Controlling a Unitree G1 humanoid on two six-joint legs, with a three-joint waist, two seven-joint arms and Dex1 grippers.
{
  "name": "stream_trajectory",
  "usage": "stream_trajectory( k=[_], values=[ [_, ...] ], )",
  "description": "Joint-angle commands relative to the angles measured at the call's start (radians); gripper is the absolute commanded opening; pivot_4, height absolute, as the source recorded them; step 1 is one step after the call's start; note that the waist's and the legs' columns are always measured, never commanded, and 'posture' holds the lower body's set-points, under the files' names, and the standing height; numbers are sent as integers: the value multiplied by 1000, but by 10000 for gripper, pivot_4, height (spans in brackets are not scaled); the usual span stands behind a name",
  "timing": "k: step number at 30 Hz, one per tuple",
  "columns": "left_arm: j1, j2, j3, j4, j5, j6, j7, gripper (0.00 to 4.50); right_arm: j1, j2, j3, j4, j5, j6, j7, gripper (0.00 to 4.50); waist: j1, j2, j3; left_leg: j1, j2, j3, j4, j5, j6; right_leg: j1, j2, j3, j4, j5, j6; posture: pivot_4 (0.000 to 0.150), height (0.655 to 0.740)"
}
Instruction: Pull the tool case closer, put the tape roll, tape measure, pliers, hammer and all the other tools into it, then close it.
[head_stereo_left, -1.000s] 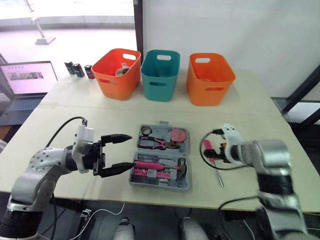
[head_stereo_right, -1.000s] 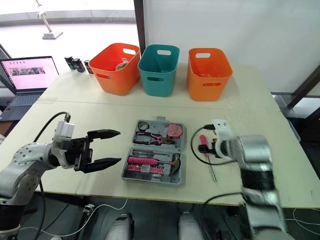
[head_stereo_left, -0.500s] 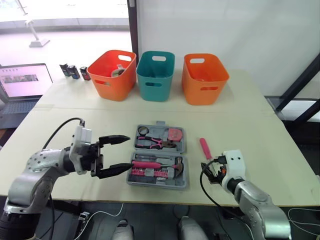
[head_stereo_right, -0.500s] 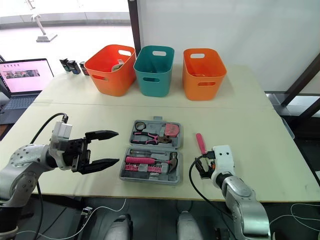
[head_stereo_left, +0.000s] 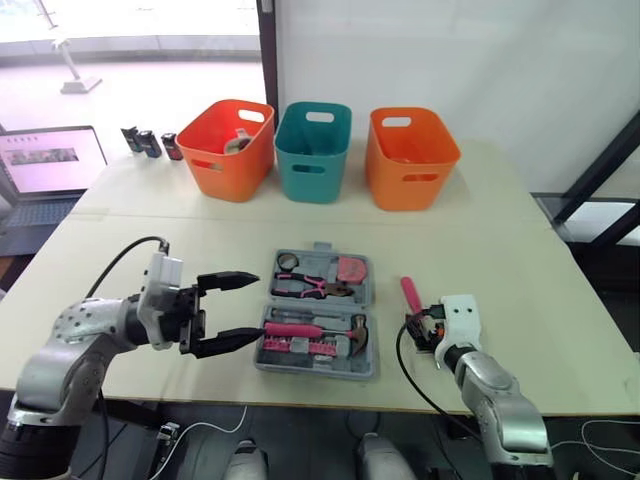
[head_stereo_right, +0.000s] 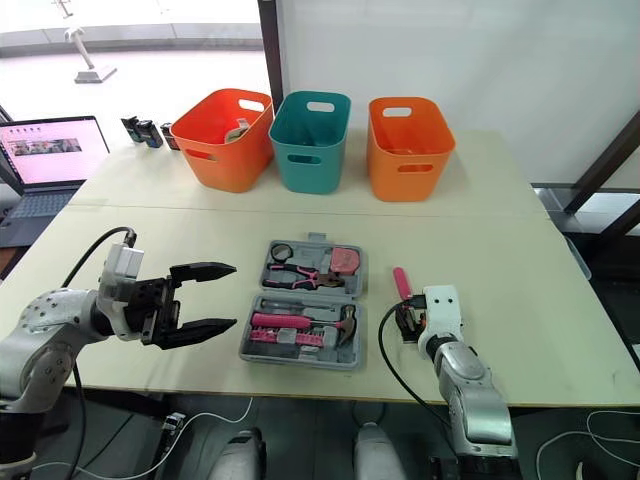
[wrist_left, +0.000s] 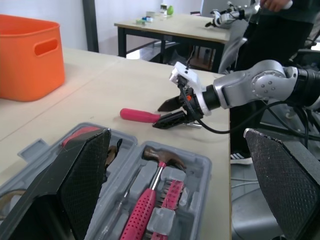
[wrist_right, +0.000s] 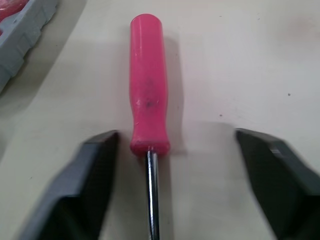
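Observation:
The grey tool case (head_stereo_left: 369, 297) lies open at the table's middle. It holds a tape roll (head_stereo_left: 291, 262), pliers (head_stereo_left: 308, 288), a tape measure (head_stereo_left: 352, 270) and a pink-handled hammer (head_stereo_left: 315, 330). My left gripper (head_stereo_left: 258, 303) hovers open just left of the case. A pink-handled screwdriver (head_stereo_left: 410, 293) lies on the table right of the case. My right gripper (head_stereo_left: 413, 327) is open at the screwdriver's near end. In the right wrist view the metal shaft (wrist_right: 152, 200) runs between the fingers (wrist_right: 95, 185), with the pink handle (wrist_right: 148, 85) beyond the fingertips.
Two orange bins (head_stereo_left: 232, 146) (head_stereo_left: 412, 156) and a teal bin (head_stereo_left: 314, 150) stand in a row at the back. A laptop (head_stereo_left: 45, 160) sits at the far left, with small dark items (head_stereo_left: 150, 142) beside it. A person (wrist_left: 280, 20) stands by another table behind.
My right arm has drawn back toward the table's front edge, leaving the screwdriver on the table, then edged up to its near end. The left gripper has held still.

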Motion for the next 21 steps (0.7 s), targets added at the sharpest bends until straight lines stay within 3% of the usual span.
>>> stream_trajectory(
  k=[1, 4, 9, 14, 21],
  values=[
    [-13, 10, 23, -7, -6, -16, -8, 45000, 2, -5, 2, 23, -1, 1, -6, 16648, 1, 0, 0, 0, 0, 0, 0, 0, 0, 0, 0, 0, 0, 0, 0, 1500, 7400],
    [-12, 10, 24, -6, -5, -17, -9, 45000, -2, -12, 7, 15, -2, -13, -2, 3750, 3, 0, 0, 0, 0, 0, 0, 0, 0, 0, 0, 0, 0, 0, 0, 1500, 7400],
    [-14, 10, 26, 6, 1, -21, -12, 45000, -27, -80, 33, -28, -23, -29, 33, 3812, 3, 0, 0, 0, 0, 0, 0, 0, 0, 0, 0, 0, 0, 0, 0, 1500, 7400],
    [-6, 19, 38, 32, 11, -30, -14, 45000, -109, -234, 72, -181, -9, 57, 149, 3812, 3, 1, 1, 0, 0, 0, 0, 0, 0, -1, 0, 0, 0, 0, 0, 1500, 7400],
    [31, 60, 82, 81, 6, -44, -62, 45000, -359, -533, 189, -515, 327, 509, 520, 3812, 4, 1, 1, 0, 0, 0, -2, 0, 0, -2, 0, 0, 0, 0, 1, 1500, 7400]
  ],
)
